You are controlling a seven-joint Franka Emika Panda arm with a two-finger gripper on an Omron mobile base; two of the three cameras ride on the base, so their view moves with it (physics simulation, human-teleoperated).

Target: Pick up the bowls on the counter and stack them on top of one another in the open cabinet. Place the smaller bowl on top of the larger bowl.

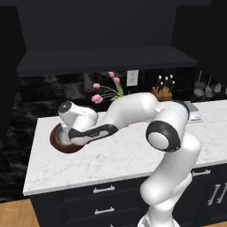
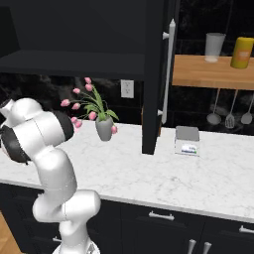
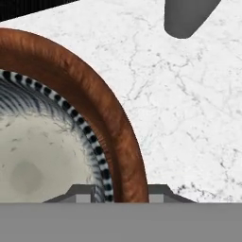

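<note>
Straddling the thick rim of the wide reddish-brown wooden bowl [image 3: 94,99], the gripper [image 3: 120,191] is showing just its two dark finger tips at the bottom of the hand view, one inside the wall and one outside it; whether the tips are pressing on the rim cannot be told. Inside this larger bowl, the hand view is showing a pale speckled surface ringed by a dark-and-white striped band [image 3: 42,156], which appears to be the smaller dark grey bowl nested in it, though this is not certain. The right base view is not showing that interior.

From the left base view, the white arm is reaching left and low across the white marble-patterned counter [image 1: 119,159], and the hand is covering most of the wooden bowl [image 1: 60,144], which is sitting near the counter's left end. Above it, the dark upper cabinet's broad flat shelf [image 1: 106,60] is standing open.

From the right base view, the arm's shoulder is filling the left side, hiding the bowl and hand. Farther back, a grey vase of pink tulips [image 2: 103,128] is standing on the counter [image 2: 149,173], with a small grey box [image 2: 187,140] to its right beyond the dark cabinet door edge [image 2: 153,79].
</note>
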